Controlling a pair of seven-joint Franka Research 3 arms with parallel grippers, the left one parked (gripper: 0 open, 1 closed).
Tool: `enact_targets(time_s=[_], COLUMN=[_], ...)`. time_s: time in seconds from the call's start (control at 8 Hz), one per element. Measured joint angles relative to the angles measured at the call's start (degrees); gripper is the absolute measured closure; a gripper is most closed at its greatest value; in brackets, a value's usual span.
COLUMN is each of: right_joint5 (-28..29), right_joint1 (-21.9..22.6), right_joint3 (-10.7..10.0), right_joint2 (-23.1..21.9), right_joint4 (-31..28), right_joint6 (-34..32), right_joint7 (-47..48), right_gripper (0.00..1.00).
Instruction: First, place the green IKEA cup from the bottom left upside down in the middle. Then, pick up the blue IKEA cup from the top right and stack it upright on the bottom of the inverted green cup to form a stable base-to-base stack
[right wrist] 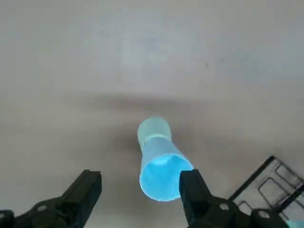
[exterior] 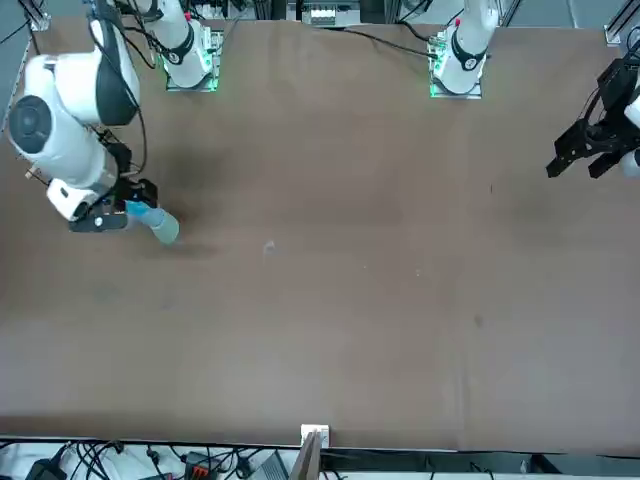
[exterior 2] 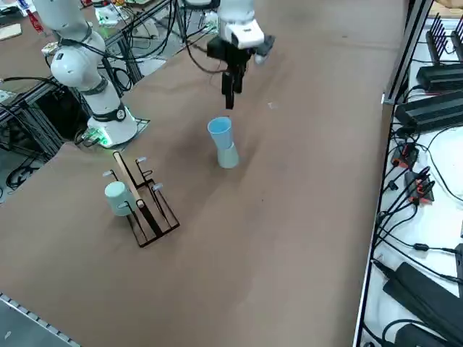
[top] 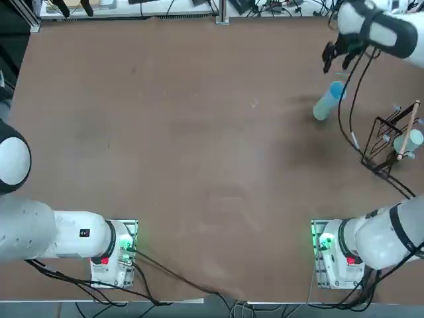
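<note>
Top view, over the brown table (top: 199,152): my right gripper (top: 329,58) hangs near the far right corner, fingers spread and holding nothing, just beyond the stack, where the blue IKEA cup (top: 336,90) stands mouth-up on the upturned green IKEA cup (top: 322,108). A black wire rack (top: 387,142) sits to the stack's right, well in from the table's edge, a whitish-teal piece (top: 412,140) on a wooden stick (top: 409,129) resting in it. No lettering can be read on either cup from here. Front view, from across the table: my claw (exterior: 100,218) is at the left, low and close beside the stack, the blue cup (exterior: 141,213) partly behind my black fingers and the green one (exterior: 166,229) meeting the tabletop. Right side view: my gripper (exterior 2: 230,90) is clear above the stack, apart from it, pointing down; the blue cup (exterior 2: 220,131) shows its open rim and sits base to base on the green cup (exterior 2: 228,155), the pair leaning a little in this picture. The rack (exterior 2: 145,202) and its teal piece (exterior 2: 116,196) stand nearer the camera. Right wrist view: my two fingers (right wrist: 83,194) stand wide apart with the blue cup's bright interior (right wrist: 163,173) between them and well below, the green cup (right wrist: 153,131) under it on the table; a corner of the rack (right wrist: 270,187) shows at the edge. No brand mark or writing is legible on anything.
</note>
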Motion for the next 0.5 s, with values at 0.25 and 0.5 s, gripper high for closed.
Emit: enact_targets(time_s=[0.25, 0.5], right_joint5=[0.1, 0.1], right_joint1=[-0.1, -0.1], right_joint3=[0.0, 0.0], right_joint2=[-0.2, -0.3], right_joint4=[4.7, 9.1], right_joint6=[-0.6, -1.0], right_joint7=[0.0, 0.0], right_gripper=[0.00, 0.00])
